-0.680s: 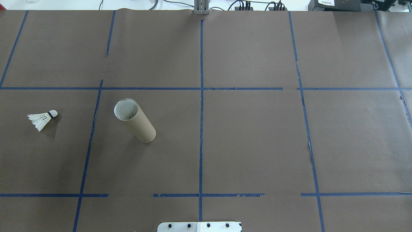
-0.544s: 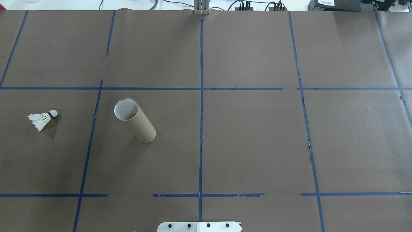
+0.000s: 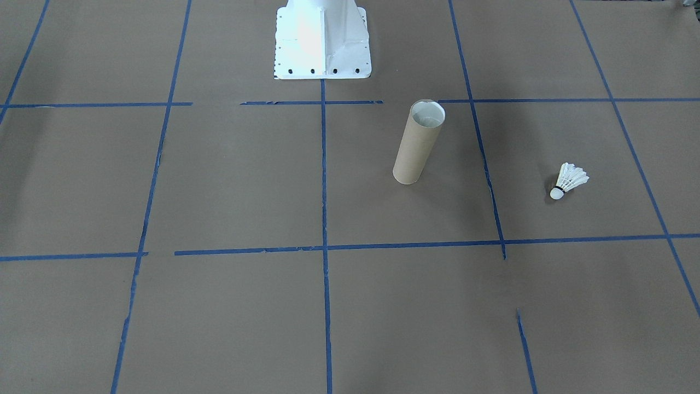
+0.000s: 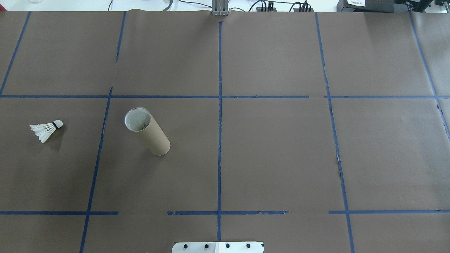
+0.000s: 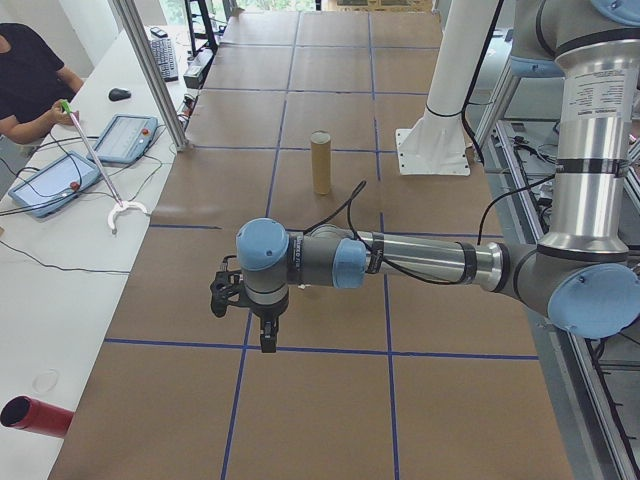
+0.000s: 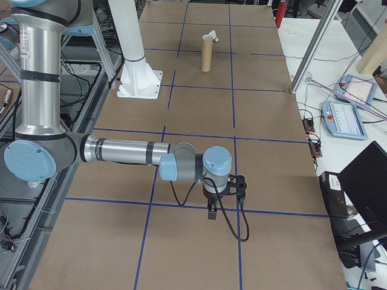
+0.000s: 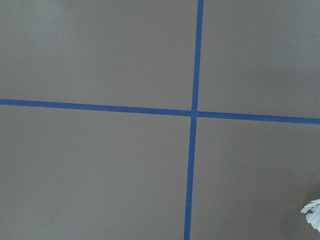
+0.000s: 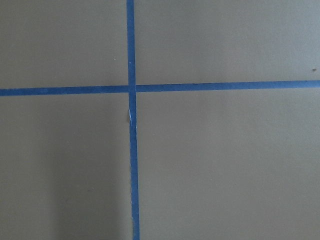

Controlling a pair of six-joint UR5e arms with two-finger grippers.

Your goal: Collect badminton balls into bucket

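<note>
The bucket, a tan cardboard tube with a pale inside, stands upright left of the table's middle; it also shows in the front view and both side views. The badminton ball, a white feather shuttlecock, lies on its side well left of the tube. Its feathers peek into the left wrist view's bottom right corner. My left gripper hovers high over the table's left end. My right gripper hovers over the right end. For both I cannot tell open or shut.
The white pedestal base stands at the robot's side of the table. Blue tape lines grid the brown paper. On a side bench sit a person with tablets, a metal post and a red cylinder.
</note>
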